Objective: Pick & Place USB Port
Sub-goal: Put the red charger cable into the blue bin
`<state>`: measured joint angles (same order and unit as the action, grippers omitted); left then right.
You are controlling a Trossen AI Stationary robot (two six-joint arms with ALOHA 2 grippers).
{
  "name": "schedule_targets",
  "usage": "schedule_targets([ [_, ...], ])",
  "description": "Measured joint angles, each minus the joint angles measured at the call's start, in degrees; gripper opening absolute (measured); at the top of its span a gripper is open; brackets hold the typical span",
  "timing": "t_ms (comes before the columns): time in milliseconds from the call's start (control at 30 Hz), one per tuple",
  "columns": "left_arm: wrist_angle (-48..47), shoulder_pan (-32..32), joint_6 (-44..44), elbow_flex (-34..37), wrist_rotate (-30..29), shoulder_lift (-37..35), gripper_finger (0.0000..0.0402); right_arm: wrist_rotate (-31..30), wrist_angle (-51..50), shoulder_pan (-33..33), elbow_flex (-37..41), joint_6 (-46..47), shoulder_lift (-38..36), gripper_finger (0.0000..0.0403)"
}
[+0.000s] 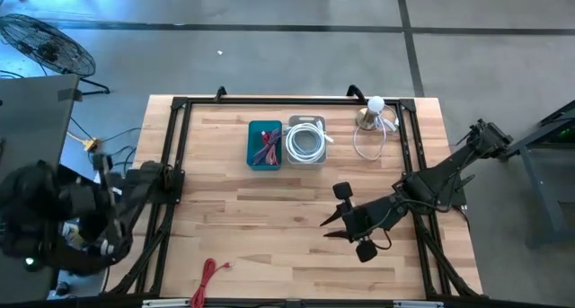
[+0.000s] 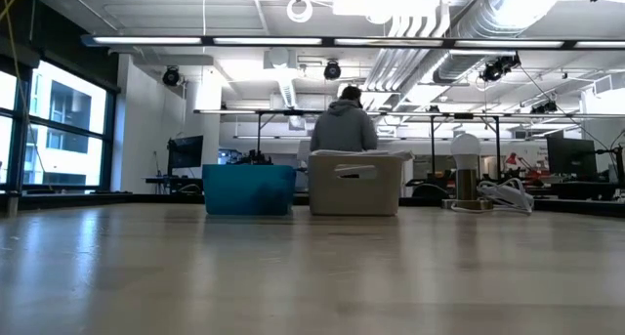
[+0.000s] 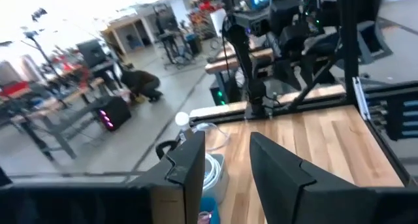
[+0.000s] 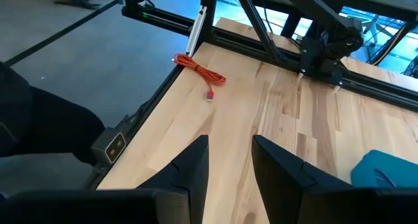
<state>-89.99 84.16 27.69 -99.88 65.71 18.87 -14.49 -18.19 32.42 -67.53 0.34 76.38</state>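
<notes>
A coiled red cable (image 1: 210,277) with a small plug end lies on the wooden table near its front left corner; the right wrist view shows the cable (image 4: 202,70) well ahead of my right gripper (image 4: 230,145). That gripper (image 1: 329,227) hovers over the table's right half, open, with nothing between its fingers. My left gripper (image 3: 225,155) is drawn back beyond the table's left edge, pointing level across the table, open and holding nothing. At the far middle, a teal bin (image 1: 264,145) holds red cables, and a pale bin (image 1: 305,142) holds a white coiled cable.
A small lamp with a round bulb (image 1: 373,113) and a loose white cord stands at the far right. A black metal frame (image 1: 175,146) runs along the table's edges. In the low view a person (image 2: 344,125) sits behind the two bins. Bare wood lies between the bins and the red cable.
</notes>
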Motion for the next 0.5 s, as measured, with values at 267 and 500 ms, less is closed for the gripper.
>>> schedule_targets([
  [267, 0.0, -2.7, 10.6, 3.8, -2.9, 6.4, 0.0117, -0.6, 0.0, -0.2, 0.0, 0.7, 0.0, 0.0110],
  [500, 0.0, -9.8, 16.0, 9.1, -11.0, 10.6, 0.0117, -4.6, 0.0, -1.1, 0.0, 1.6, 0.0, 0.0110],
])
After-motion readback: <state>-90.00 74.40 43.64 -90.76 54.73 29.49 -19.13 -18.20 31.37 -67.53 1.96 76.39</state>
